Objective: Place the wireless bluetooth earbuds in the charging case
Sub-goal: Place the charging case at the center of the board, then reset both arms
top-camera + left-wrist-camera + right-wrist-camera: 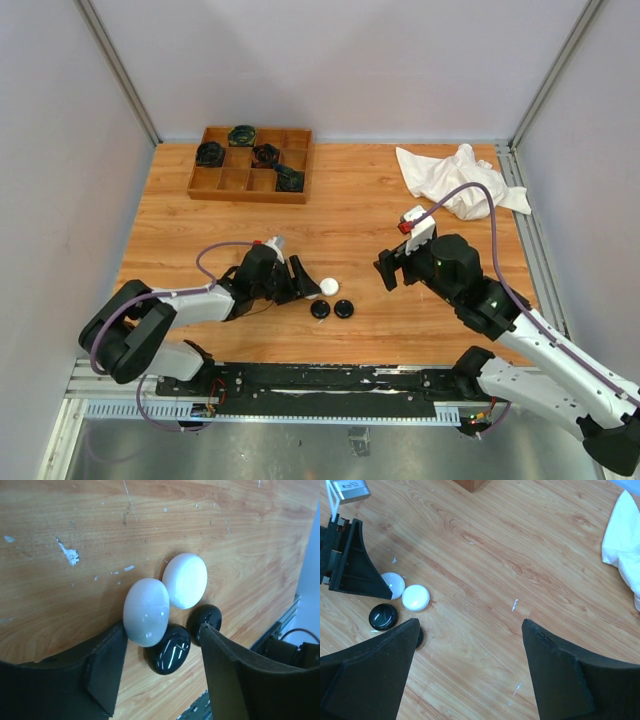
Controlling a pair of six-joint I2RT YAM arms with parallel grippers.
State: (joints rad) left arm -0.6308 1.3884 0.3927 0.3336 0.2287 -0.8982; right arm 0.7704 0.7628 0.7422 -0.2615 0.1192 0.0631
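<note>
On bench (360, 215), left tool (161, 629) stands apart at two white cases (185, 580) and two black cases (167, 649); right tool (470, 622) apart, empty.

table (225, 540): wood-grain top, satin, scuffed with white flecks. white cases (185, 580): smooth plastic, soft sheen. black cases (167, 649): high-gloss plastic, mirror highlights. left gripper (161, 627) fingers (105, 675): matt black plastic. cloth (455, 180): white crumpled fabric. tray (247, 196): bare matt wood, darker than table.
</note>
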